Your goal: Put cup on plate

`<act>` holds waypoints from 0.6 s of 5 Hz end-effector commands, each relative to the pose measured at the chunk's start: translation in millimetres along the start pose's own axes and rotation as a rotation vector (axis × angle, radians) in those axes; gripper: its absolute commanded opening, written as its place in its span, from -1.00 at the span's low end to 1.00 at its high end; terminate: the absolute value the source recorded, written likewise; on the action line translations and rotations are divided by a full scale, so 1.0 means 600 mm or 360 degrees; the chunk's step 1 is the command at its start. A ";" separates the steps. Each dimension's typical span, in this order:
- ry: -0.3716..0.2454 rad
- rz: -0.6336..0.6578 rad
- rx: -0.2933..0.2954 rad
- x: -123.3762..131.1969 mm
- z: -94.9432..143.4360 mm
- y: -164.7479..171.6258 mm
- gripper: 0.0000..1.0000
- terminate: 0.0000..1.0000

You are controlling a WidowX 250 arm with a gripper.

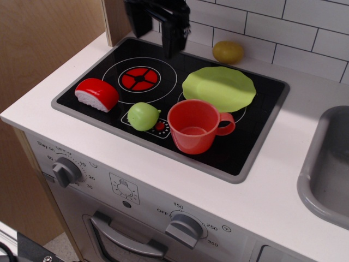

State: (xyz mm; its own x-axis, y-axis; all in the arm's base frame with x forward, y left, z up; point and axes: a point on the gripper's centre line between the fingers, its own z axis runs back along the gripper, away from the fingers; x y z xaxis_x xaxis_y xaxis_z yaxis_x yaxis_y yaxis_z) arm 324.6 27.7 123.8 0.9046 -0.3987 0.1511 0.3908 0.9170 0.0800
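The gripper [157,24] is hanging over the far edge of the black cooktop [256,147], above the far side of the red burner [140,79]. Its two dark fingers [175,34] are standing apart with nothing between them. The cup [194,126] is sitting upright near the front of the cooktop, its handle pointing right and its rim facing up. The plate [220,88] is lying flat just beyond the cup, its near edge appearing to meet the cup's rim. A round green toy fruit [143,115] is resting just left of the cup. A red-and-white half-round toy food [96,94] is lying at the left. A yellow toy fruit [228,52] is sitting on the white counter [272,196] behind the plate.
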 end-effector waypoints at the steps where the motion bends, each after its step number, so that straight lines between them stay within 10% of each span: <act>1: -0.0124 -0.0723 -0.0236 0.007 0.024 -0.069 1.00 -1.00; 3: -0.0033 -0.1178 -0.0300 -0.001 -0.021 -0.129 1.00 -1.00</act>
State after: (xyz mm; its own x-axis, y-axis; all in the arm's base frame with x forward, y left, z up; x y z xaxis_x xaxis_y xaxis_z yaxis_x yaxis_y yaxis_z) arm 300.0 -54.5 91.7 0.4024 -0.9073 0.1217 0.9153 0.4008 -0.0386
